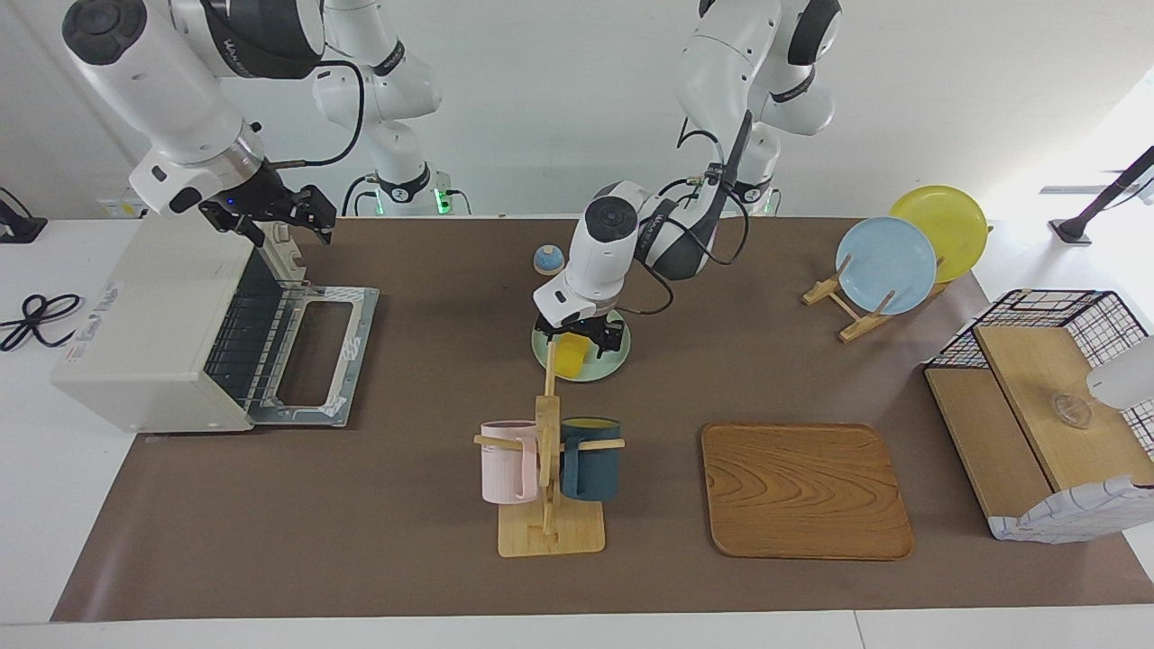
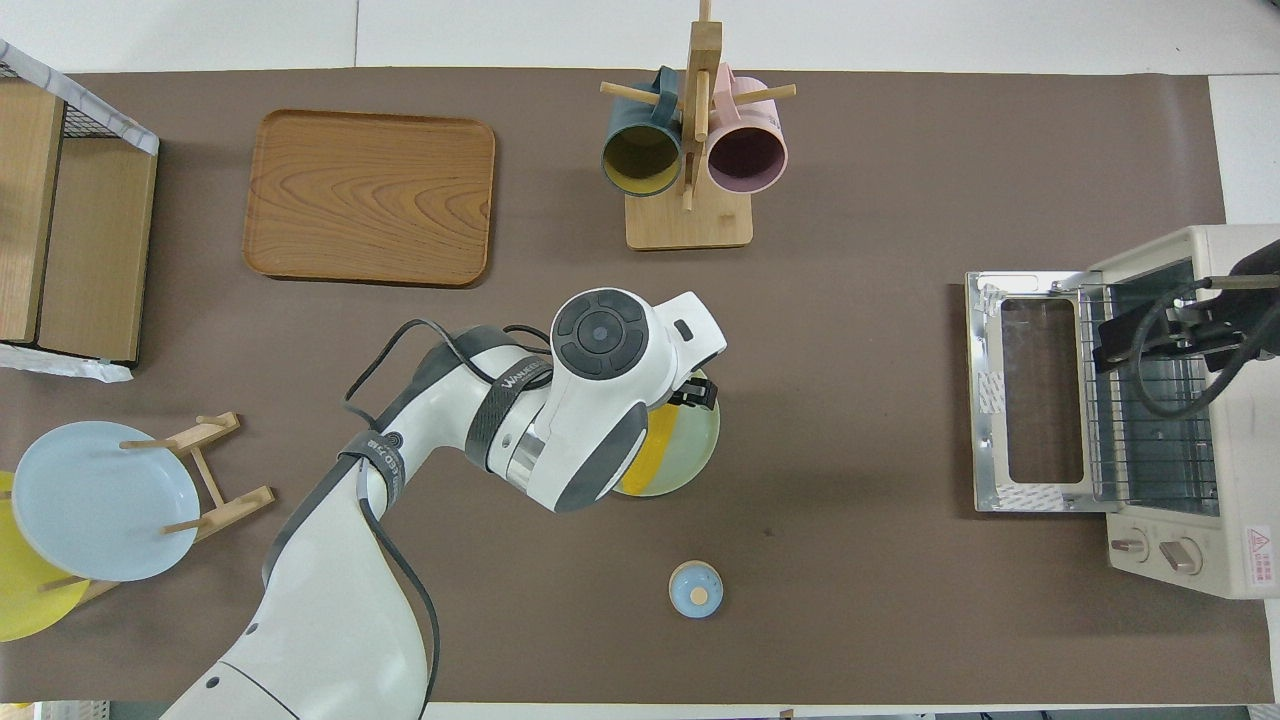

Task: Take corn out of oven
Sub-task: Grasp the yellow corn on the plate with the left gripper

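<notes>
Figure: two arms at a table with the oven (image 1: 153, 324) at the left of the facing view, its drop-down door (image 1: 315, 351) lying open and flat and its wire rack bare. The corn (image 1: 572, 353) is out of the oven: it lies at the frame's centre on a pale green plate (image 1: 604, 368), seen in the overhead view as a yellow strip at the plate's edge, mostly hidden under the arm. The left gripper (image 1: 581, 332) hangs directly over the corn with its fingers spread wide and nothing gripped; whether they touch the cob cannot be told. The right gripper (image 1: 270, 212) is poised above the oven's top edge at upper left, likewise open and empty. Handling, as a judgement: the cob looks light and rigid, with a rounded, tapered body that could roll or slip out of a pinch; the sound hold is across the thick middle, fingers square to its long axis, not at the narrow tip. The plate beneath may slide if pressed sideways.
</notes>
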Controlling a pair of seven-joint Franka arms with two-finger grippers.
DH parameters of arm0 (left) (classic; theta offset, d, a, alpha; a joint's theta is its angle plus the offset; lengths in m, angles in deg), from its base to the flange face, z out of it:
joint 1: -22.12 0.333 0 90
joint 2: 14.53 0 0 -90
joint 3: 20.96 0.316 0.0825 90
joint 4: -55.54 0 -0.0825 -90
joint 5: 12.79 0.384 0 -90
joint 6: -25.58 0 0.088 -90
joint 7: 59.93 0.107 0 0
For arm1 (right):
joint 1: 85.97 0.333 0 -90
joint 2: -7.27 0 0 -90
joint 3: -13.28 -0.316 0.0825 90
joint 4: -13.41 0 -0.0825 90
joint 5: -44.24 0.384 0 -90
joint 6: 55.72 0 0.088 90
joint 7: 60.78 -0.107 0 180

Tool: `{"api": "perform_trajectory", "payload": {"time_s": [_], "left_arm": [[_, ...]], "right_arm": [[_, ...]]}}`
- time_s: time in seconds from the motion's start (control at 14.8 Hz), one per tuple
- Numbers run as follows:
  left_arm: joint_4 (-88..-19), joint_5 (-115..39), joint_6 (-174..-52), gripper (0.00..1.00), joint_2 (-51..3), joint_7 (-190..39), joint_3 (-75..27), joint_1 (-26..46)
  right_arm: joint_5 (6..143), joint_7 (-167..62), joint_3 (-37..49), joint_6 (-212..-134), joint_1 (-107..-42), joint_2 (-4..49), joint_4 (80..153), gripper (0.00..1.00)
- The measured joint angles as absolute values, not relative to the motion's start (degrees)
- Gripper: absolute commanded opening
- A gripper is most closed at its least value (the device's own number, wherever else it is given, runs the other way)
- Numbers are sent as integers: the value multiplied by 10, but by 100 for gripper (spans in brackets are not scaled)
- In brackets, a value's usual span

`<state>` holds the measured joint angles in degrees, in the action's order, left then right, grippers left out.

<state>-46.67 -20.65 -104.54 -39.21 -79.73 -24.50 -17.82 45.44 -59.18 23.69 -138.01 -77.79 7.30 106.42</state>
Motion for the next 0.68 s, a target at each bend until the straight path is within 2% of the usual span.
{"api": "perform_trajectory", "payload": {"time_s": [0.34, 0.54, 0.68], "left_arm": [[-490, -207, -1073, 99, -392, -803, -245, -182], [-500, -206, -1088, 83, -392, -809, -245, -185], [-499, -206, -1089, 67, -392, -809, -243, -185]], "right_arm": [[454, -591, 238, -1383, -790, 73, 1064, 100], [454, -591, 238, -1383, -795, 72, 1064, 100], [454, -591, 238, -1383, -797, 71, 1064, 100]]}}
